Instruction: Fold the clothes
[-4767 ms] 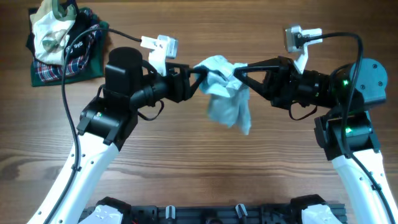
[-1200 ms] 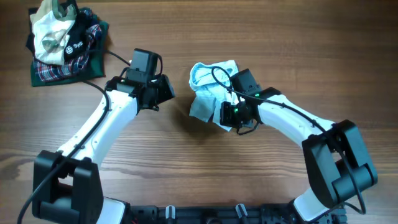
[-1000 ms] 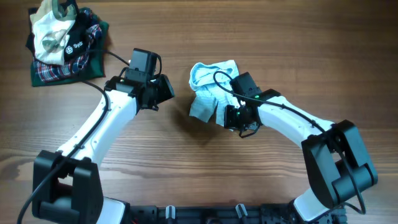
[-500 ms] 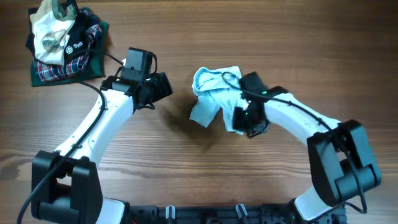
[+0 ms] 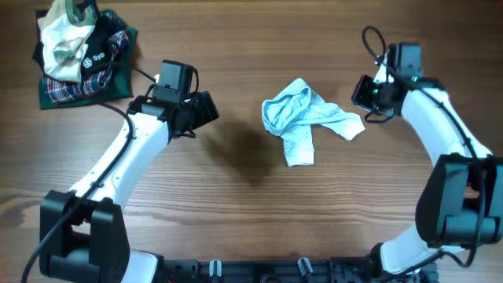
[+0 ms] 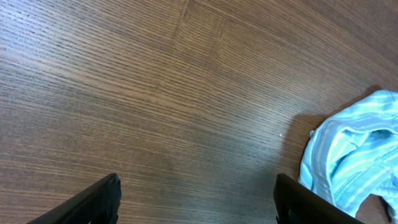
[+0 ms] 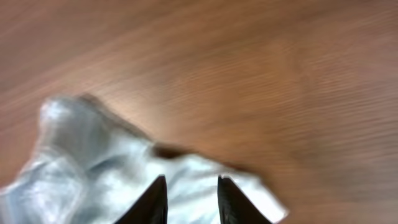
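The clothes [image 5: 306,126], one pale blue-and-white garment, lie crumpled in the middle of the table, with one strip running right and another toward the front. My left gripper [image 5: 209,110] stands open to the garment's left, well apart from it, with nothing between its fingers. The left wrist view has the garment [image 6: 354,155] at the right edge, beyond the gripper [image 6: 199,202]. My right gripper [image 5: 360,98] hovers just above the garment's right end, its jaws slightly apart and holding nothing. In the blurred right wrist view the garment [image 7: 93,155] lies beneath the gripper [image 7: 190,182].
A pile of other clothing [image 5: 78,51], dark plaid, black and cream, sits at the far left corner of the wooden table [image 5: 251,196]. The left arm's black cable loops over beside that pile.
The right gripper pulled the garment to the right, let go of it and moved off to the right. The garment now lies more spread out. The left gripper opened wider and moved down and to the side.
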Action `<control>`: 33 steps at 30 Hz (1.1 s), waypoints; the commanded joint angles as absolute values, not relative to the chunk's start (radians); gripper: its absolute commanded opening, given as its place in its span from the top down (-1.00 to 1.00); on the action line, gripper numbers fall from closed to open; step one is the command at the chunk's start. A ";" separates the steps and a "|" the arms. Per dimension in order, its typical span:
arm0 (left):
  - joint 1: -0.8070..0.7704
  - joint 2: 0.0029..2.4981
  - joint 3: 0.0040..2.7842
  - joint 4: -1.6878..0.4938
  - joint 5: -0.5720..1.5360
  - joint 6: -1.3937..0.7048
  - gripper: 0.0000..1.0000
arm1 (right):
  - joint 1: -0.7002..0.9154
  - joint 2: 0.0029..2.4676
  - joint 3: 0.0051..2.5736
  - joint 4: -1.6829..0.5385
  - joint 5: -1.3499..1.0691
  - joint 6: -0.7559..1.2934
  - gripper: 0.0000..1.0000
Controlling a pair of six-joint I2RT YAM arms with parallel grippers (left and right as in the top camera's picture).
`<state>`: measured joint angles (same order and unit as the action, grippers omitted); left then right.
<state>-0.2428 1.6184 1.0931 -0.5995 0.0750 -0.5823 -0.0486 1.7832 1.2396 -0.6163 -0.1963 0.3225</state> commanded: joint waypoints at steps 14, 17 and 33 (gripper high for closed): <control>-0.097 1.612 1.100 -0.649 -0.006 -0.473 -0.65 | 0.317 2.015 1.303 -0.610 -0.187 0.707 0.38; -0.096 1.612 1.100 -0.662 -0.063 -0.474 -0.67 | 0.317 2.025 1.303 -0.559 -0.191 0.706 0.81; 0.050 1.451 1.100 -0.715 -0.061 -0.456 -0.65 | 0.571 1.973 1.493 -0.458 -0.217 0.471 -0.91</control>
<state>0.0425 1.4616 1.0931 -0.7044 -0.0586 -0.4717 0.5762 1.9640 1.4834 -0.4404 -0.2714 0.4911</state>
